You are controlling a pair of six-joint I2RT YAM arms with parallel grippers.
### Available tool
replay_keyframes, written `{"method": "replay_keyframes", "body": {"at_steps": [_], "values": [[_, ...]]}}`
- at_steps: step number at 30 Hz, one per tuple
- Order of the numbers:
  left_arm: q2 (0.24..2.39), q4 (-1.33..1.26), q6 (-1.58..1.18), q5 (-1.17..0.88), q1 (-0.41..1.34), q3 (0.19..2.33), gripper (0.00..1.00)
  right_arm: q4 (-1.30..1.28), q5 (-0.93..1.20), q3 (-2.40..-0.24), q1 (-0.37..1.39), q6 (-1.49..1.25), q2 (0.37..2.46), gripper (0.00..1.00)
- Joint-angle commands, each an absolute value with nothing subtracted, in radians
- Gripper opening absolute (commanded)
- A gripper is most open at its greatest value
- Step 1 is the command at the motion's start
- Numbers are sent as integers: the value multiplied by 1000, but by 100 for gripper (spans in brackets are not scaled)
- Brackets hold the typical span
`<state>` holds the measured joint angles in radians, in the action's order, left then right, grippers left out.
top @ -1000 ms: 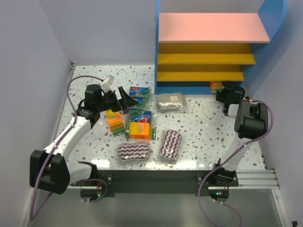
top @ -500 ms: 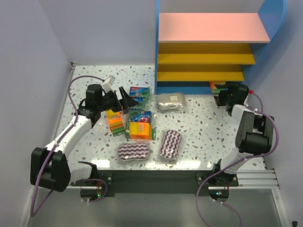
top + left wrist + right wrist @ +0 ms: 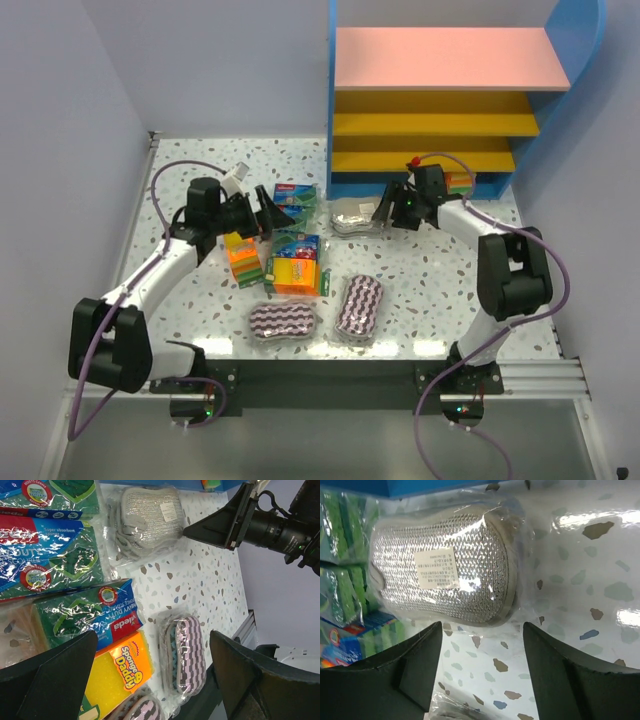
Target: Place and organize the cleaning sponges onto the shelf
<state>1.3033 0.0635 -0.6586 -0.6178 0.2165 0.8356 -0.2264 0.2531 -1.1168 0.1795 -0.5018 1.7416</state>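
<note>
Several wrapped cleaning sponges lie on the speckled table: a silvery-grey scourer pack [image 3: 358, 217], two purple-white striped pads [image 3: 283, 322] [image 3: 359, 307], an orange-yellow pack [image 3: 293, 275], orange-green blocks [image 3: 243, 260], and green [image 3: 295, 196] and blue flat packs [image 3: 296, 246]. One more pack [image 3: 458, 183] sits at the foot of the shelf [image 3: 450, 58]. My right gripper [image 3: 382, 212] [image 3: 482, 630] is open just right of the scourer pack [image 3: 442, 570], with only table between its fingers. My left gripper [image 3: 262, 212] [image 3: 152, 640] hangs wide open over the packs, holding nothing.
The shelf has blue sides, a pink top board and yellow lower boards [image 3: 430, 124], and stands at the back right. Walls close in the table on the left and right. The black front rail [image 3: 330, 375] runs in front of the striped pads.
My right arm has swung left from the shelf's right end to the scourer pack. The left arm has hardly moved.
</note>
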Motion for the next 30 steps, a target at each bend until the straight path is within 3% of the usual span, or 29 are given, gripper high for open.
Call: {"method": "replay_keyframes", "body": {"at_steps": [1, 14, 24, 27, 30], "values": [[1290, 52, -614, -638, 218, 885, 100, -158, 267, -1100, 181, -348, 1732, 70], [1230, 78, -607, -635, 219, 847, 100, -141, 107, -1127, 207, -230, 1697, 73], [1201, 112, -604, -623, 219, 844, 100, -29, 273, -1213, 207, -385, 1882, 73], [1178, 124, -606, -611, 218, 833, 100, -40, 299, -1218, 204, -425, 1924, 66], [1152, 132, -604, -601, 219, 818, 100, -95, 293, -1206, 198, -439, 1931, 37]]}}
